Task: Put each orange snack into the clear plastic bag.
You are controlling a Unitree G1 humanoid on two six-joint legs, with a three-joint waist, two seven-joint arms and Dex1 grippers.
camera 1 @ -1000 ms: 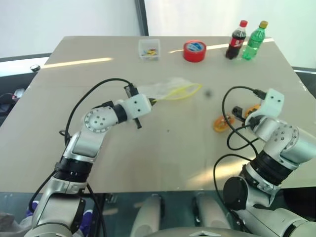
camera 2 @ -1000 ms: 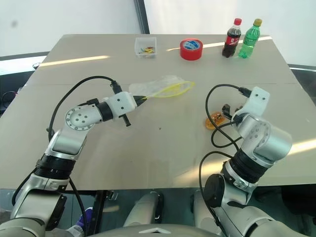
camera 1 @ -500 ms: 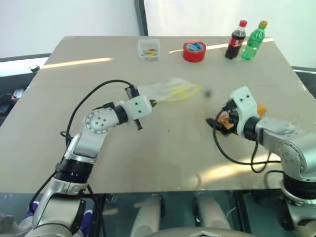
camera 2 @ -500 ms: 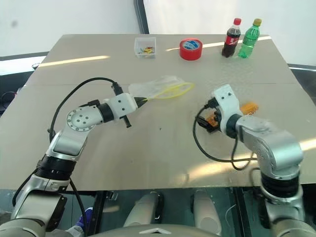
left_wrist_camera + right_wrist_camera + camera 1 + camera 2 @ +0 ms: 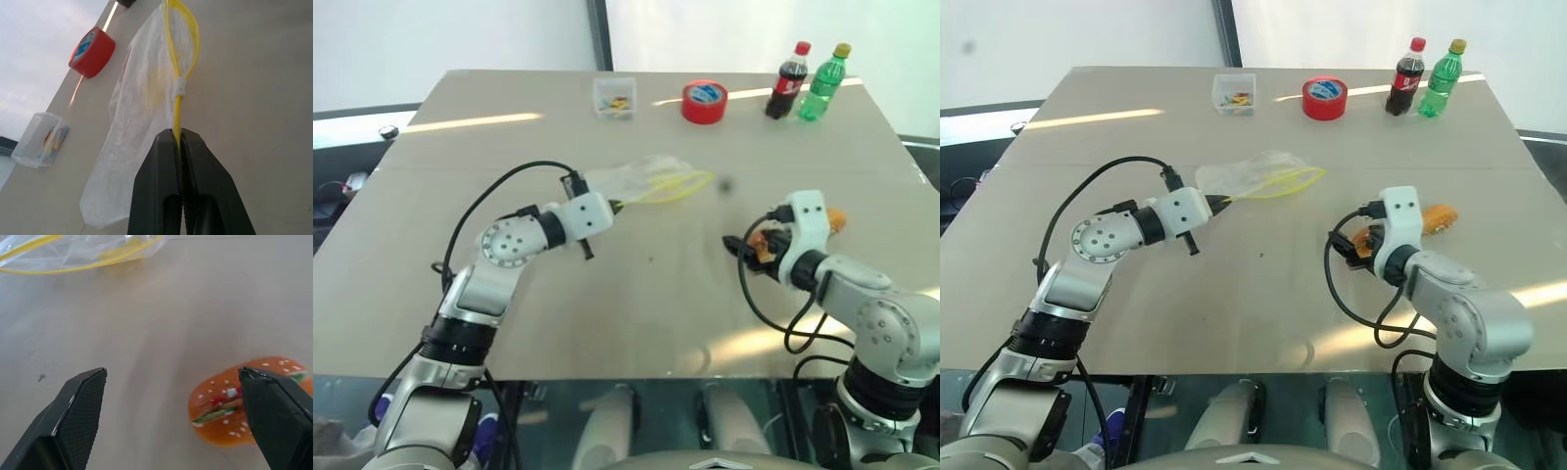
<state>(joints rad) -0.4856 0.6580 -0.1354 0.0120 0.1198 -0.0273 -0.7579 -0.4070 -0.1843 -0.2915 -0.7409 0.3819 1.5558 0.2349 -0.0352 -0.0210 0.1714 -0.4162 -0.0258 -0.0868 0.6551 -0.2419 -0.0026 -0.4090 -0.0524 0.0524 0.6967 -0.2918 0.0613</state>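
A: Bright daylight comes from the far window, throwing glare streaks across the table [image 5: 460, 123]

B: Shadows stay soft. In the right wrist view the burger-like orange snack [image 5: 234, 406] looks slightly blurred

Left hand [image 5: 181, 139]: two black fingers [image 5: 161, 196] pressed together, pinching the yellow strip [image 5: 177, 110] of the clear plastic bag [image 5: 139, 103]. Bag: crinkly, transparent, stretched away from the fingertips over the beige desk [image 5: 254, 88]; the strip forms a narrow loop at its far end. Red tape roll [image 5: 92, 52]: beyond the bag. Small clear box [image 5: 40, 139]: coloured bits inside, apart from the roll.
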